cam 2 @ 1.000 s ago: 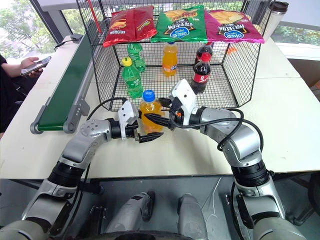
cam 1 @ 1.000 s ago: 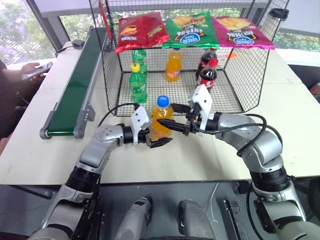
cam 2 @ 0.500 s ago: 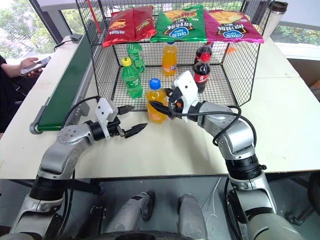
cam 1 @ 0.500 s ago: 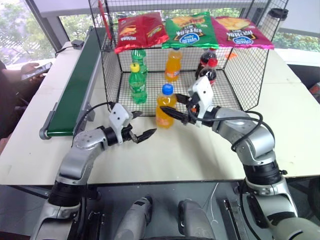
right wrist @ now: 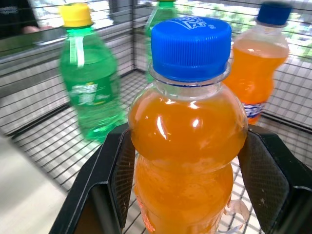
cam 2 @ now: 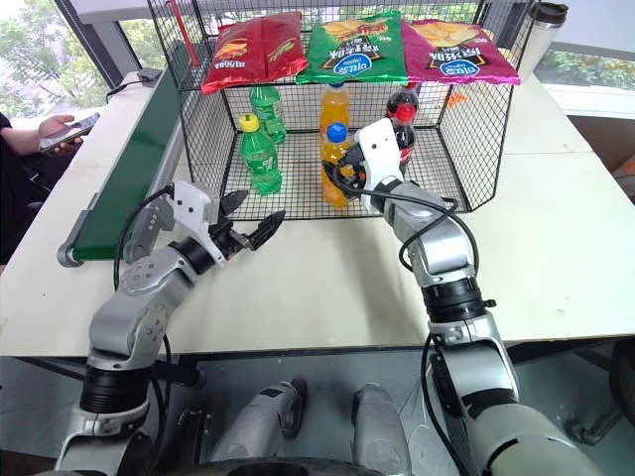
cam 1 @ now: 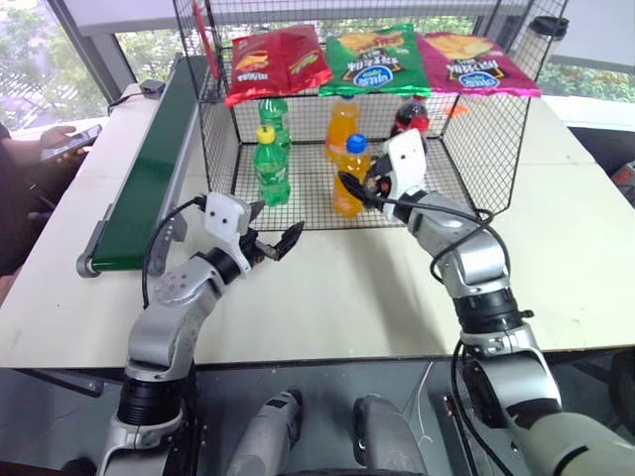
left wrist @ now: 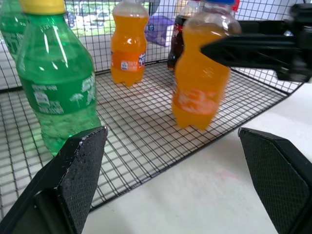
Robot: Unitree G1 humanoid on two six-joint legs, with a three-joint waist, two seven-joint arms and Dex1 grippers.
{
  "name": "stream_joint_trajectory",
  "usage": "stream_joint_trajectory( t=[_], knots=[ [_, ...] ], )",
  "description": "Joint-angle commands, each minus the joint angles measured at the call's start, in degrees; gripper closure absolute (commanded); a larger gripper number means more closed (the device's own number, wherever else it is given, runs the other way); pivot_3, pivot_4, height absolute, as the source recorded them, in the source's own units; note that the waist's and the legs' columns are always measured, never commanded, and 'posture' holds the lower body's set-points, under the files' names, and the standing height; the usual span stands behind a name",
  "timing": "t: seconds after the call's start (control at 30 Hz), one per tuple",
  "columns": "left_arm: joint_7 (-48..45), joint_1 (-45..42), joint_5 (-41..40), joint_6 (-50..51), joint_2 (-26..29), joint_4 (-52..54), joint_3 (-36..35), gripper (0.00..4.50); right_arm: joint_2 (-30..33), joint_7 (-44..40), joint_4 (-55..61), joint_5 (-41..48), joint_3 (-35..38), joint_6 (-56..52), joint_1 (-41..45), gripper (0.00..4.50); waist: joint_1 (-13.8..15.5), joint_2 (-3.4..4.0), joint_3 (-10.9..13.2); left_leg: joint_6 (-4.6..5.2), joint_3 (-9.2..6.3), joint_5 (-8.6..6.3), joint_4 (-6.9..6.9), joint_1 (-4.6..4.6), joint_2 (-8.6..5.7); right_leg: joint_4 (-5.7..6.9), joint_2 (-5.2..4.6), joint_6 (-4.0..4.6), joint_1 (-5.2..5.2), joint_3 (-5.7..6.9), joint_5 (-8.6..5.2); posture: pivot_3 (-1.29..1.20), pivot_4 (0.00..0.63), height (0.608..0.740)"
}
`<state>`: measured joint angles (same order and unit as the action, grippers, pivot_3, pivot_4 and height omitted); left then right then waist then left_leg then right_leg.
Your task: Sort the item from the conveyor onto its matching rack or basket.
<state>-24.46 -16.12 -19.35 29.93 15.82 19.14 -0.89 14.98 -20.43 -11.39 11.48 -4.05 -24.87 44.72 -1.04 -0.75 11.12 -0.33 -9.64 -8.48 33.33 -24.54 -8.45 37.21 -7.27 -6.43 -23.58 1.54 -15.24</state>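
Six bottles [cam 1: 349, 177] in the cage [cam 1: 486, 149], three chip bags [cam 1: 375, 59].

Clamped between two black fingers [right wrist: 265, 180]: an orange soda bottle [right wrist: 187, 161] with a blue cap [right wrist: 191, 41], upright over the wire-mesh floor [right wrist: 53, 151]. Behind that bottle, a green bottle with a yellow cap [right wrist: 90, 92], another green bottle [right wrist: 163, 14], and a second orange bottle [right wrist: 261, 73].
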Motion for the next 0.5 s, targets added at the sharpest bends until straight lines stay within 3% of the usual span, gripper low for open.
stream_joint_trajectory(
  t=[0.03,0.5],
  knots=[
    [1.4,0.3,0.7,-0.9,-0.4,2.7,0.6,0.02,-1.6,0.6,-1.8,-1.2,1.1,5.8,4.2,1.99,0.0,0.00,0.0,-0.01,0.00,0.00,0.00,0.01,0.01,0.00,0.02,0.01,0.00,-0.01,0.00,0.00,0.150,0.739],
    [3.3,2.0,1.9,-1.7,-1.4,3.4,2.2,0.02,-4.3,0.4,-14.1,-4.2,1.7,14.8,7.4,1.99,0.1,0.01,0.0,-0.06,-0.01,0.03,0.00,0.03,0.09,0.00,0.16,0.06,-0.01,-0.13,0.06,0.00,0.150,0.739]
  ],
)
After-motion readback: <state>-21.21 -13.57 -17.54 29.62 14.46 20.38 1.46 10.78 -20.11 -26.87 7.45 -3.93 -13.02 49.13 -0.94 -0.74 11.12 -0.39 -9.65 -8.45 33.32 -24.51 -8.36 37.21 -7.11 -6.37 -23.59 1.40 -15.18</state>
